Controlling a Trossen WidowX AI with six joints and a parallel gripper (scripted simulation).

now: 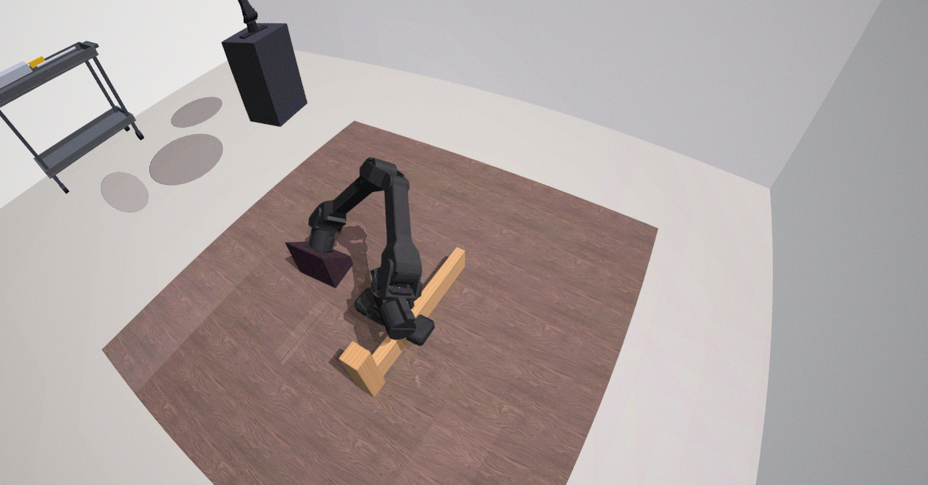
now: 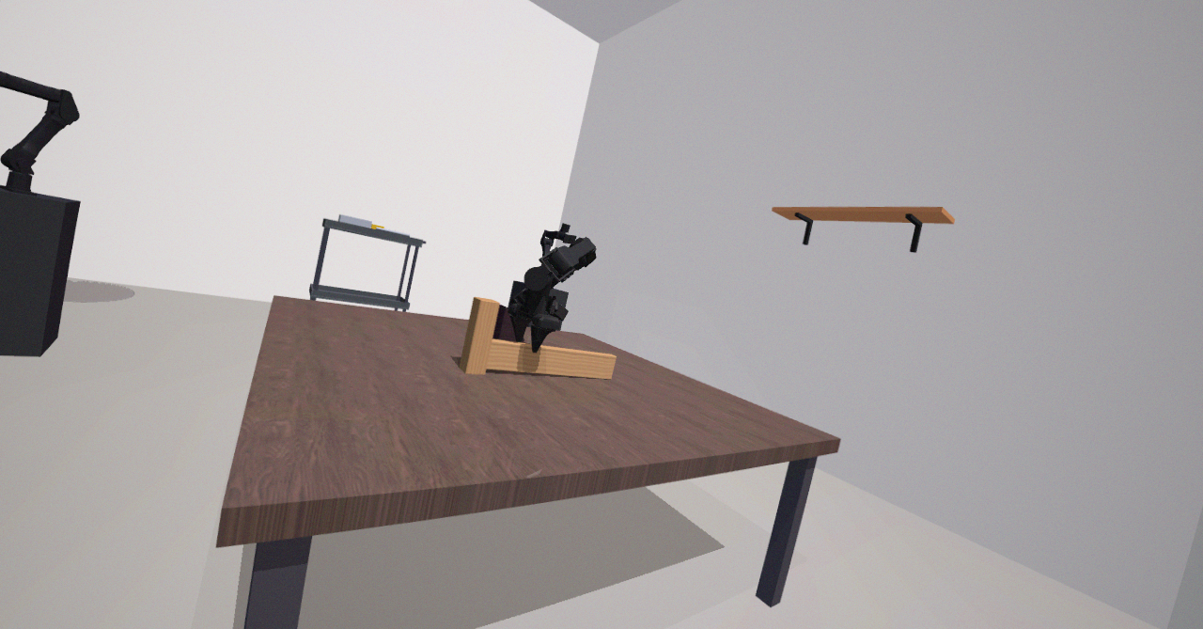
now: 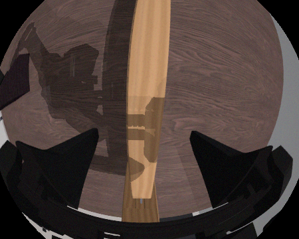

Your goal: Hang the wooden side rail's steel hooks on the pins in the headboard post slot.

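The wooden side rail (image 1: 447, 275) (image 2: 580, 362) (image 3: 149, 60) runs from the upright headboard post (image 1: 367, 370) (image 2: 479, 338) (image 3: 139, 214), with its far end low at the table (image 1: 519, 352) (image 2: 505, 423). Its near end is close against the post's slotted face in the wrist view, where a small grey bit of metal shows between them. The hooks and pins are otherwise hidden, so I cannot tell how they sit. My gripper (image 2: 527, 345) (image 3: 144, 135) is open and empty, its fingers wide apart on either side of the rail and clear of it, near the post.
The arm's dark wedge-shaped base (image 1: 319, 267) stands on the table behind the rail and post, and shows at the left edge of the wrist view (image 3: 14, 81). A second arm on a pedestal (image 1: 265, 80), a cart (image 1: 84, 138) (image 2: 361, 292) and a wall shelf (image 2: 866, 214) stand apart from the table.
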